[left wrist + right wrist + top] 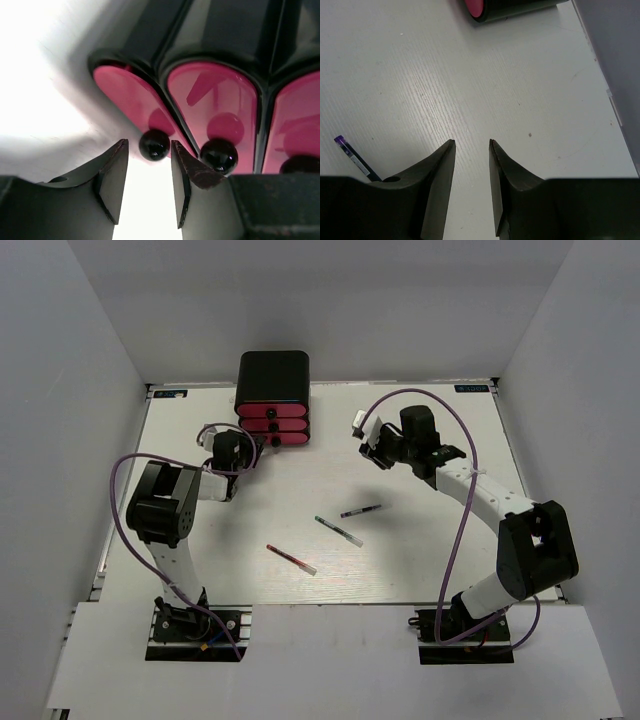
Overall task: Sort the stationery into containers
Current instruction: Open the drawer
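pink drawers (pixel 273 424) sit stacked in a black cabinet (pixel 272 372) at the far side of the table (pixel 440 560); left gripper (pixel 149 148) is parted, its tips either side of the end drawer's knob (pixel 154 144); right gripper (pixel 471 142) hangs spread and empty over the table; mid-table, apart from each other, lie a purple-capped pen (pixel 360 510), a green pen (pixel 339 531) and a red pen (pixel 291 559).

Three closed pink-red drawers (pixel 273 424) face the left gripper (pixel 148 146), one black knob (pixel 154 145) between its fingertips; red pen (pixel 291 559), green pen (pixel 339 531) and purple-capped pen (pixel 360 511) lie well behind it.
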Robot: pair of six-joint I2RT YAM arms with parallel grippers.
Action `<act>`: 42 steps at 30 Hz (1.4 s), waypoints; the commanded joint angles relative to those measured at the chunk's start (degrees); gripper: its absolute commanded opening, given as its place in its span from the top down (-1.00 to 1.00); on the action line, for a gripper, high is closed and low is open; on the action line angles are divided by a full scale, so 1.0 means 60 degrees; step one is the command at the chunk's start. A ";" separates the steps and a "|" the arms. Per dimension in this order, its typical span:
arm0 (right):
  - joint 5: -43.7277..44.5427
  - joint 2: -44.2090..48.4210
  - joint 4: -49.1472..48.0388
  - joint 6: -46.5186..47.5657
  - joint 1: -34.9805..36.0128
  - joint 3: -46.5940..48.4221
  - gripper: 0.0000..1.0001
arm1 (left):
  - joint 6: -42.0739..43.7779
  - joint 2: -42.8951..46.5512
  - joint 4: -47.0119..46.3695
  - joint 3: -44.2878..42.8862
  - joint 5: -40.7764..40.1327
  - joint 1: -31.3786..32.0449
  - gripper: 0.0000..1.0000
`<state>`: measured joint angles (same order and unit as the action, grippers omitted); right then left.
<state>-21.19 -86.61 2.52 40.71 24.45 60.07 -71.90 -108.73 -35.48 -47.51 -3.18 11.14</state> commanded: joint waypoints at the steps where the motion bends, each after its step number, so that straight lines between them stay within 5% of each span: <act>1: -0.0189 0.0226 -0.0303 0.0027 -0.0046 -0.0037 0.21 | -0.0102 -0.0057 -0.0458 -0.0079 0.0369 0.0063 0.01; 35: -0.0174 0.0153 -0.0289 0.0056 -0.0090 -0.0051 0.21 | -0.0190 -0.1376 -0.0576 -0.1237 0.1262 0.0063 -0.11; 42: -0.0160 0.0197 -0.0318 0.0042 -0.0076 -0.0051 0.21 | -0.0190 -0.1464 -0.0385 -0.1428 0.1262 0.0063 0.10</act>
<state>-21.19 -86.61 2.44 40.91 24.08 60.07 -73.34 -117.23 -38.24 -53.93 4.34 11.44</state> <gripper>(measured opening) 0.393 0.467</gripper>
